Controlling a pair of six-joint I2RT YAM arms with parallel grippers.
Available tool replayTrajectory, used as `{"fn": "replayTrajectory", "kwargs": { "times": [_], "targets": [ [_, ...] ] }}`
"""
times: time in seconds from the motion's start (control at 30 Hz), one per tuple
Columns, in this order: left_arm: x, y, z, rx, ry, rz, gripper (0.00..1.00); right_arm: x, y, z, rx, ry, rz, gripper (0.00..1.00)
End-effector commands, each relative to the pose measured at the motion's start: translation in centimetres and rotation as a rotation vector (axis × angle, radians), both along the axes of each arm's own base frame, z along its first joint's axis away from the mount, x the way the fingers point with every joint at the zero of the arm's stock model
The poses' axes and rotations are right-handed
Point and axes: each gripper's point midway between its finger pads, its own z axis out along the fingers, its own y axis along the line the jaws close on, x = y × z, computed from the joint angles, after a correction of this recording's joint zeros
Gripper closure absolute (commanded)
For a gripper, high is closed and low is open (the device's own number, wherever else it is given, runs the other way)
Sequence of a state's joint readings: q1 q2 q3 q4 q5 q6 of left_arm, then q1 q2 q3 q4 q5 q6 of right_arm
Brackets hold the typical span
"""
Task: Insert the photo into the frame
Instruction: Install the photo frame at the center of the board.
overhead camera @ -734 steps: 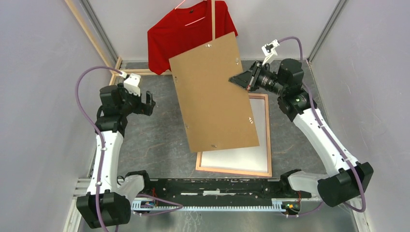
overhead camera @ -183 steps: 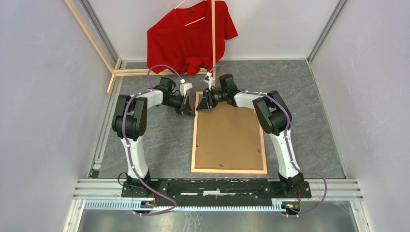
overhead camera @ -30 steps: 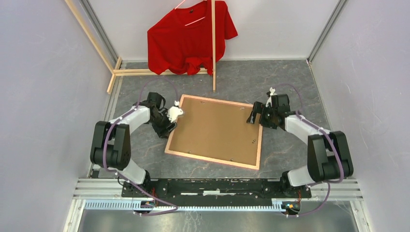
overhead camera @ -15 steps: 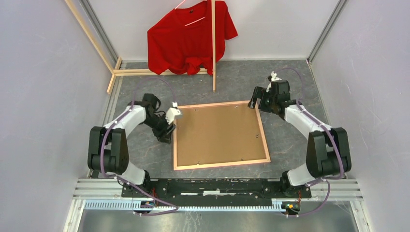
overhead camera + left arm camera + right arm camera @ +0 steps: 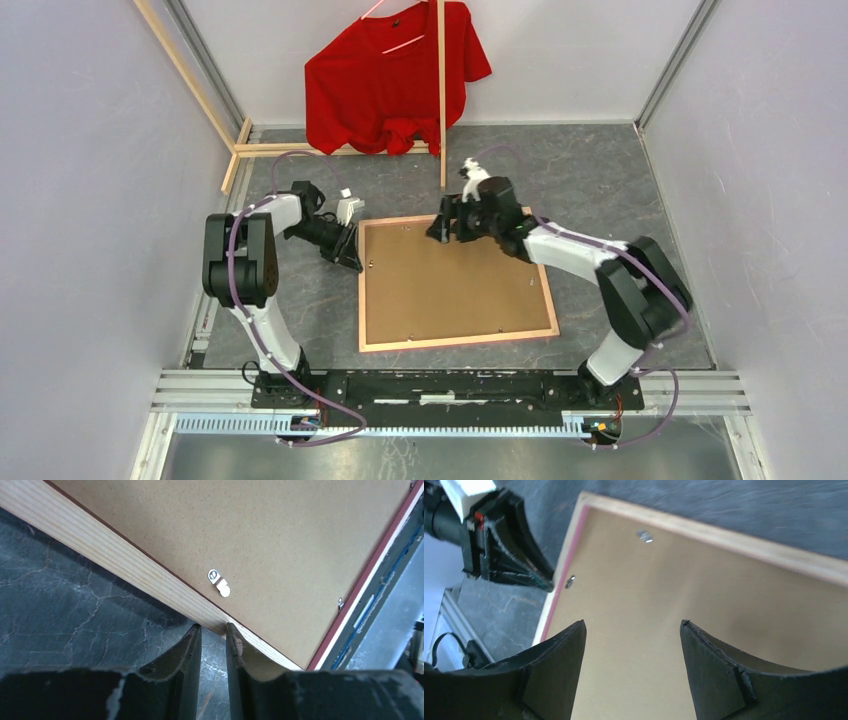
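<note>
The frame lies back-up on the bench, nearest my left hand.
Nearly together, that hand touches the left rim; my right hand, spread apart, hovers over the far edge; photo unseen.

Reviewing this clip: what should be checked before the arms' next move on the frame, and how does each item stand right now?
1. Frame lying flat, back side up: ok.
2. Backing board sitting inside the frame: ok in the top view.
3. Photo under the board: cannot tell, hidden.
4. Left gripper nearly closed, tips at the frame's left rail, gripping nothing: ok.
5. Right gripper open above the board near its far edge, holding nothing: ok.
6. Turn clip by the left rail locking the board: cannot tell.
</note>
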State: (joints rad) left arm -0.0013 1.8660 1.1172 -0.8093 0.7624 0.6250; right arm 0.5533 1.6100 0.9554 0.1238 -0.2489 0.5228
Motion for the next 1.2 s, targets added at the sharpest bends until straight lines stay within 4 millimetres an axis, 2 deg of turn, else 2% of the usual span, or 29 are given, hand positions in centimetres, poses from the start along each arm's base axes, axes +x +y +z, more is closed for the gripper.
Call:
{"fn": "replayTrajectory", "kwargs": {
  "times": [0.0,0.2,0.4,0.6,1.17],
  "targets": [
    [1.6,-0.5,-0.2,-0.026,0.004,0.041,0.71,-0.3,7.0,1.5,0.135,-0.027,0.129,0.26],
    [1.5,-0.5,-1.3,-0.021,0.023,0.048,0.80,-1.8,13.5,-1.3,0.176,0.044,0.236,0.32],
    [1.5,0.6,-2.1,-0.005,0.034,0.088,0.88,-2.9,17.0,-3.6,0.178,0.092,0.293,0.42],
    [1.4,0.9,-2.2,0.010,0.020,0.096,0.89,-3.9,18.2,-5.5,0.166,0.133,0.315,0.42],
    [1.4,1.1,-2.3,0.027,0.004,0.094,0.90,-5.0,19.2,-6.5,0.200,0.198,0.341,0.44]
  ]
}}
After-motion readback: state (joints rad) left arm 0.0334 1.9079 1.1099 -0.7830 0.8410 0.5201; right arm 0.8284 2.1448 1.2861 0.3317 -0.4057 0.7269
